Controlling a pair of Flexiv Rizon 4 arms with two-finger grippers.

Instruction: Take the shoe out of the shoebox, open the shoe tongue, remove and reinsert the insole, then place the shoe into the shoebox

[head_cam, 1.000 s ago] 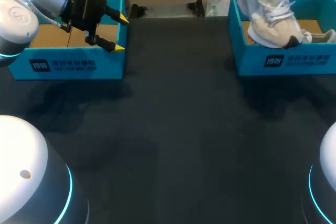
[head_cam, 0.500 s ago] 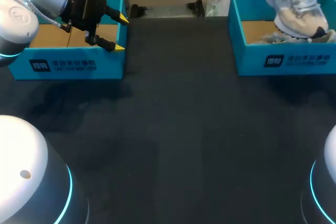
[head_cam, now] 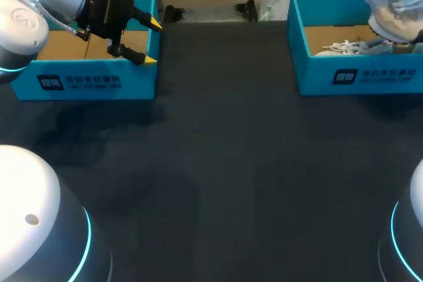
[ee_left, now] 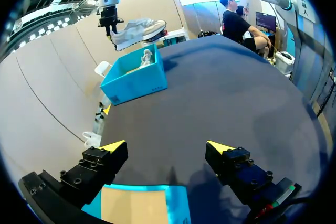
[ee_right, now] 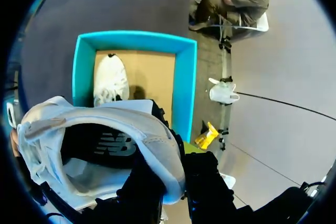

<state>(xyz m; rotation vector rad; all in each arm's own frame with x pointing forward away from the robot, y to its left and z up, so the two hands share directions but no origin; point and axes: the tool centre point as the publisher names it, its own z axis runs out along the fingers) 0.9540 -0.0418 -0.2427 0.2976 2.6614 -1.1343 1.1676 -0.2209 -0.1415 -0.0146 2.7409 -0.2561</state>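
Note:
A pale lace-up shoe [head_cam: 395, 12] hangs above the far right corner of the right blue shoebox [head_cam: 357, 76]. My right gripper [ee_right: 173, 179] is shut on the shoe's [ee_right: 100, 124] collar, seen from just behind the opening. Under it, a second white shoe [ee_right: 110, 80] lies on the cardboard floor of the shoebox [ee_right: 185, 77]. The left wrist view shows that shoe [ee_left: 137, 29] held high over the distant box [ee_left: 135, 81]. My left gripper [head_cam: 152, 42] stays open over the right end of the left blue box [head_cam: 86, 80], nothing between its fingers.
The dark tabletop [head_cam: 225, 176] stretches between the two boxes. Part of the left box [ee_left: 139, 205] lies just under my left gripper [ee_left: 167, 146]. A white bag [head_cam: 272, 1] stands beyond the table's far edge by the right box.
The right gripper has carried the shoe to the right, from over the box's middle to its far right corner. The shoe left in the box now shows. The left arm has not moved.

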